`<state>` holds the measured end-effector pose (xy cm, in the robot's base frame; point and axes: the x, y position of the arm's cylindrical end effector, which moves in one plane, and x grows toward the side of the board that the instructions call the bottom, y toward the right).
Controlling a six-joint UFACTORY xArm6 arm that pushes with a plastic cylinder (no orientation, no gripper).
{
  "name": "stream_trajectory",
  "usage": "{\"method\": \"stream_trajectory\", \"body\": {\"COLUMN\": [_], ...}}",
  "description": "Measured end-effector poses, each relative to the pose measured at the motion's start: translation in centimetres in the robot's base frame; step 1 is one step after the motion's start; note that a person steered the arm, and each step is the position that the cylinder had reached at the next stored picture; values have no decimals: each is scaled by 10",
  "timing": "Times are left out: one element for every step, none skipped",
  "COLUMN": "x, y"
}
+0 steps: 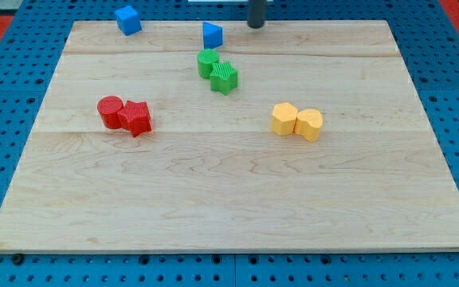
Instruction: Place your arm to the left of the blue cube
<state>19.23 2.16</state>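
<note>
The blue cube (128, 19) sits near the top left edge of the wooden board (229, 199). My tip (256, 25) is at the view's top, right of centre, well to the right of the blue cube. A second blue block (212, 34), wedge-like in shape, lies between the cube and my tip, a little left of the tip.
A green cylinder (207, 62) touches a green star-shaped block (225, 77) below the blue wedge. A red cylinder (111, 111) touches a red star-shaped block (137, 118) at the left. Two yellow blocks (284, 119) (310, 124) sit together at the right.
</note>
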Motion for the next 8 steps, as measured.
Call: {"method": "stream_trajectory", "body": {"x": [0, 0, 10, 41, 83, 95, 93, 91], "y": [-59, -98, -102, -140, -189, -285, -323, -326]}}
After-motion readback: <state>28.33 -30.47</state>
